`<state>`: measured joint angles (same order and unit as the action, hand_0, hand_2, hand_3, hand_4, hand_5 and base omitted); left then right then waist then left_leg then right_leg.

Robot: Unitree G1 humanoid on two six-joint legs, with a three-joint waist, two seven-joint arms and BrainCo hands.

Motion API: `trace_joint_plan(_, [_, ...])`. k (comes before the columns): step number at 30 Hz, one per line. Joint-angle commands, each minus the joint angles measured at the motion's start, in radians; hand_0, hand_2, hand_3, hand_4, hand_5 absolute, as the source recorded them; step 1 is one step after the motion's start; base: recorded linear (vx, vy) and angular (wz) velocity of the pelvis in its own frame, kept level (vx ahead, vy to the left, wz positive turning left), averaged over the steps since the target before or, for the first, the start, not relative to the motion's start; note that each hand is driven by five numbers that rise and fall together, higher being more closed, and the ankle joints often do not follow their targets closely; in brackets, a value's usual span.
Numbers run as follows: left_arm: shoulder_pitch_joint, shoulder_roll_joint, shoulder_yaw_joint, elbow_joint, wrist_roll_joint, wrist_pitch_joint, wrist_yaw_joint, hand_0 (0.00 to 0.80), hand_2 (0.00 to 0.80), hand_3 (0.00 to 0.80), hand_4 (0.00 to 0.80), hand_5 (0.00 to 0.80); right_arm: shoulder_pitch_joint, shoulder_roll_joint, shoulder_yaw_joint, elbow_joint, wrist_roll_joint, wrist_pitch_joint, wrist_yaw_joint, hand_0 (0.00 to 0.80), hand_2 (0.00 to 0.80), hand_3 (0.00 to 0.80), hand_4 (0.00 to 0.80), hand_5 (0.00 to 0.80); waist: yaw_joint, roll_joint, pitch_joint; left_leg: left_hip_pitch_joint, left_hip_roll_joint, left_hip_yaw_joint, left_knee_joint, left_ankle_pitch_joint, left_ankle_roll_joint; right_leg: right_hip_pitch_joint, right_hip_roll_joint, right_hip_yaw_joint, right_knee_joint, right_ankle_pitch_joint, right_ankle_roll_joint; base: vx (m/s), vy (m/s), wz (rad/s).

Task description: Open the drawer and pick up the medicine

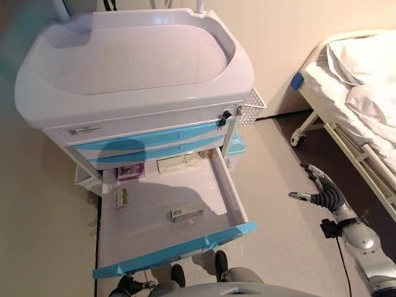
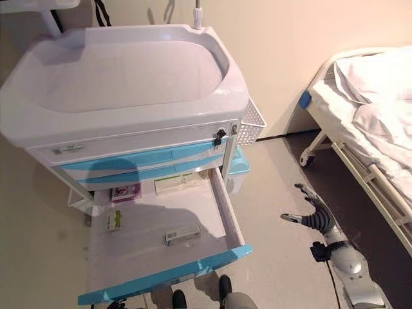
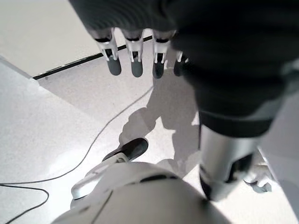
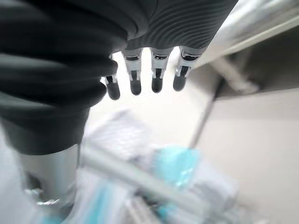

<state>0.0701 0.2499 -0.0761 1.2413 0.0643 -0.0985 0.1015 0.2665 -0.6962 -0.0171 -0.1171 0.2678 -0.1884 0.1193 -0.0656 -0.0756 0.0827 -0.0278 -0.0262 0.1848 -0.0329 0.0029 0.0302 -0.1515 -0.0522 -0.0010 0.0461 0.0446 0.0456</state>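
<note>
The white cart's point(image 1: 124, 62) lowest drawer point(image 1: 179, 247), with a blue front, stands pulled out. Inside lie medicine boxes: a grey-white one point(image 1: 187, 211) near the middle, a small green-white one point(image 1: 121, 198) at the left, a pink one point(image 1: 130, 171) and a long pale one point(image 1: 176, 163) at the back. My right hand point(image 1: 322, 189) hangs open over the floor to the right of the drawer, apart from it, its fingers point(image 4: 145, 77) straight and holding nothing. My left hand point(image 3: 135, 58) shows just below the drawer's front, open above the floor with nothing in it.
A hospital bed point(image 1: 359, 93) with white bedding and a wheeled frame stands at the right. A white wire basket point(image 1: 252, 105) hangs on the cart's right side. Two shut blue-fronted drawers point(image 1: 148, 145) sit above the open one. The wall runs behind the cart.
</note>
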Motion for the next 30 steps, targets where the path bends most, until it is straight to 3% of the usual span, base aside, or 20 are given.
trace_joint_plan(1, [-0.014, 0.016, 0.024, 0.024, 0.023, -0.019, -0.027, 0.000, 0.000, 0.000, 0.000, 0.000, -0.043, -0.066, 0.004, -0.069, 0.248, -0.049, 0.139, 0.000, 0.000, 0.000, 0.000, 0.000, 0.027, -0.019, -0.009, -0.047, -0.033, -0.041, 0.014, 0.003, -0.003, -0.008, -0.014, 0.006, 0.045, 0.013, 0.075, 0.032, -0.014, 0.00])
trace_joint_plan(7, [0.010, 0.030, 0.040, 0.038, 0.025, -0.015, -0.044, 0.000, 0.000, 0.000, 0.000, 0.000, -0.154, -0.175, 0.163, -0.142, 0.343, -0.007, 0.205, 0.000, 0.000, 0.000, 0.000, 0.000, 0.058, -0.029, -0.025, -0.039, -0.033, -0.053, 0.011, 0.002, -0.006, 0.010, -0.016, -0.012, 0.035, 0.006, 0.070, 0.005, -0.008, 0.02])
trace_joint_plan(13, [0.031, 0.027, 0.035, 0.044, 0.023, -0.011, -0.041, 0.000, 0.000, 0.000, 0.000, 0.000, -0.296, -0.152, 0.307, -0.100, 0.302, -0.001, 0.184, 0.000, 0.000, 0.000, 0.000, 0.000, 0.089, -0.040, -0.029, -0.038, -0.034, -0.084, 0.007, 0.011, -0.006, 0.024, -0.020, -0.041, 0.034, -0.001, 0.063, 0.001, -0.032, 0.23])
trace_joint_plan(17, [0.039, 0.026, 0.031, 0.051, 0.022, -0.006, -0.029, 0.000, 0.000, 0.000, 0.000, 0.000, -0.420, -0.077, 0.404, -0.007, 0.083, -0.004, 0.111, 0.000, 0.000, 0.000, 0.000, 0.000, 0.117, -0.050, -0.023, -0.043, -0.036, -0.111, 0.006, 0.016, -0.003, 0.030, -0.024, -0.068, 0.036, -0.008, 0.057, -0.012, -0.039, 0.18])
trace_joint_plan(19, [0.039, 0.027, 0.031, 0.052, 0.022, -0.007, -0.025, 0.000, 0.000, 0.000, 0.000, 0.000, -0.438, -0.056, 0.416, 0.019, 0.051, -0.008, 0.097, 0.000, 0.000, 0.000, 0.000, 0.000, 0.121, -0.051, -0.021, -0.044, -0.038, -0.116, 0.007, 0.017, -0.003, 0.030, -0.025, -0.072, 0.038, -0.009, 0.056, -0.011, -0.023, 0.20])
trace_joint_plan(24, [0.041, 0.028, 0.016, 0.037, 0.010, -0.002, -0.003, 0.000, 0.000, 0.000, 0.000, 0.000, -0.534, 0.076, 0.490, 0.233, -0.219, 0.009, -0.004, 0.000, 0.000, 0.000, 0.000, 0.000, 0.147, -0.055, 0.004, -0.059, -0.042, -0.147, 0.015, 0.024, 0.004, 0.022, -0.029, -0.098, 0.067, -0.022, 0.050, -0.031, -0.023, 0.24])
trace_joint_plan(29, [0.025, 0.040, 0.007, 0.029, 0.009, 0.003, 0.019, 0.000, 0.000, 0.000, 0.000, 0.000, -0.564, 0.156, 0.516, 0.374, -0.434, 0.029, -0.088, 0.000, 0.000, 0.000, 0.000, 0.000, 0.163, -0.056, 0.040, -0.077, -0.050, -0.193, 0.019, 0.036, 0.009, 0.002, -0.038, -0.127, 0.116, -0.041, 0.043, -0.043, -0.031, 0.36])
trace_joint_plan(30, [0.019, 0.044, 0.001, 0.015, 0.009, 0.003, 0.029, 0.000, 0.000, 0.000, 0.000, 0.000, -0.560, 0.172, 0.514, 0.406, -0.555, 0.042, -0.124, 0.000, 0.000, 0.000, 0.000, 0.000, 0.170, -0.056, 0.050, -0.085, -0.055, -0.225, 0.018, 0.044, 0.009, 0.003, -0.045, -0.155, 0.125, -0.053, 0.037, -0.014, -0.055, 0.35])
